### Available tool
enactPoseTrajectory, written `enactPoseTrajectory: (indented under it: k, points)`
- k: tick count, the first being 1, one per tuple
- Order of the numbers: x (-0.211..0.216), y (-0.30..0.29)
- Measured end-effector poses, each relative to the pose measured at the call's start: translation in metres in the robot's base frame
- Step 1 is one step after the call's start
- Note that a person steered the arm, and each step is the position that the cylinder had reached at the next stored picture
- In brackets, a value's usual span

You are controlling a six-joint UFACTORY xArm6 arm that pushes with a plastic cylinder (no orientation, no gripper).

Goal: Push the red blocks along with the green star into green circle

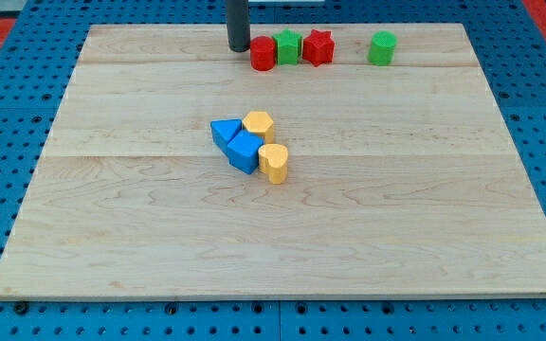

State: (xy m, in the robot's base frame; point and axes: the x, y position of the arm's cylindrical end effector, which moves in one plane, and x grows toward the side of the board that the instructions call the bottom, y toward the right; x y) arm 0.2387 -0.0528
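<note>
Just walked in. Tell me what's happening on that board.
My tip sits near the view's top edge of the wooden board, just left of the red cylinder. That cylinder, the green star and the red star form a tight row, which I am to push right. The green circle stands apart further right, not yet reached. Mid-board, two blue blocks and two yellow blocks sit clustered, untouched.

Wooden board [368, 218] with red, green, blue and yellow blocks.
</note>
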Motion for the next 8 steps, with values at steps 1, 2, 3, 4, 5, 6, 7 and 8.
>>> enactPoseTrajectory:
  k: [1, 2, 3, 4, 5, 6, 7, 8]
  points:
    - [0.003, 0.000]
    - [0.018, -0.014]
    - [0.018, -0.002]
    - [-0.001, 0.046]
    - [-0.008, 0.083]
    - [0.006, 0.087]
    - [0.023, 0.064]
    - [0.045, 0.050]
